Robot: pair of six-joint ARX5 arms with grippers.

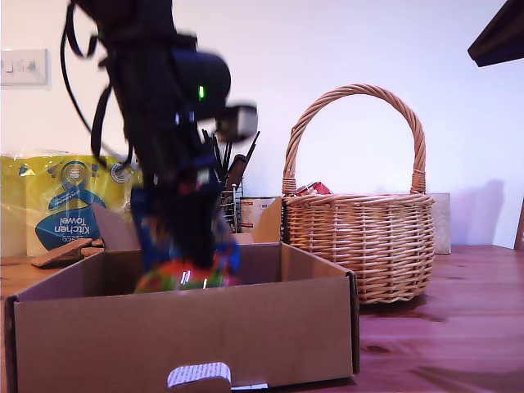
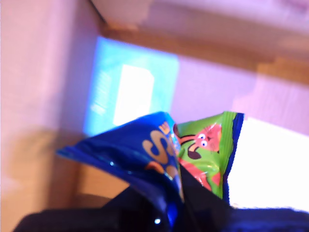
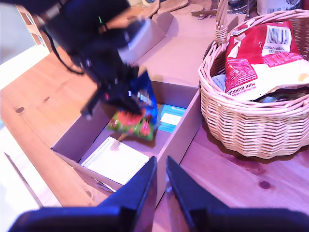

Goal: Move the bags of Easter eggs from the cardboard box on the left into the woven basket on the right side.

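Bag (image 3: 136,118) hanging lengthwise from first tool (image 3: 126,99), over cardboard box (image 3: 181,133)

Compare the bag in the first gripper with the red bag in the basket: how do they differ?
The blue-and-green bag hangs pinched in my first gripper above the cardboard box; the red bag lies in the woven basket. The held bag shows blue and green cartoon print; the red bag shows a white barcode label. The red bag looks larger. Both are glossy, crinkly pouches.
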